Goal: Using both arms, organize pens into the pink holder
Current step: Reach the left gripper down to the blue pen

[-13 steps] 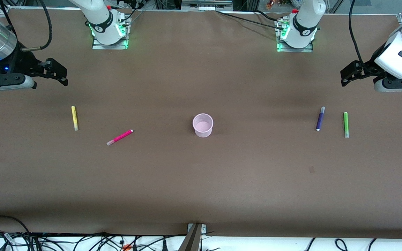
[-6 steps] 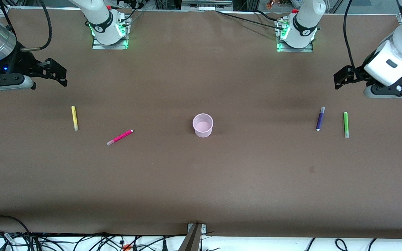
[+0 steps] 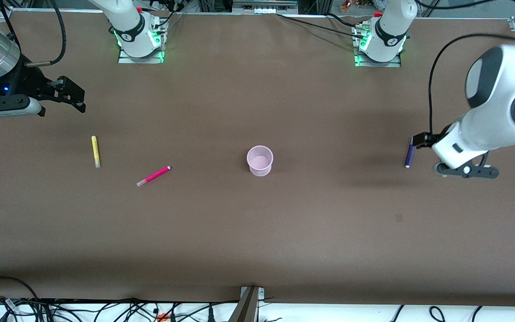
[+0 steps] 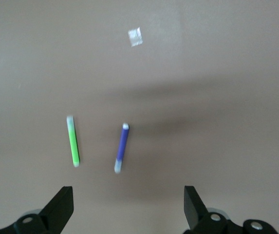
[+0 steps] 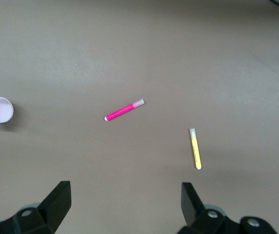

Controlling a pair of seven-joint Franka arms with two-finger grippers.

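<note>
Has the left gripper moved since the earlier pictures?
Yes. The left gripper has come down from the table's edge toward the front camera; it now hangs open over the purple pen, which lies where it was.

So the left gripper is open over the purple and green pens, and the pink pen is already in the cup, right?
Not quite. The pink pen lies on the table, between the yellow pen and the cup, which holds no pens; the front view shows this. The rest holds: the left gripper is open over the purple pen and green pen.
</note>
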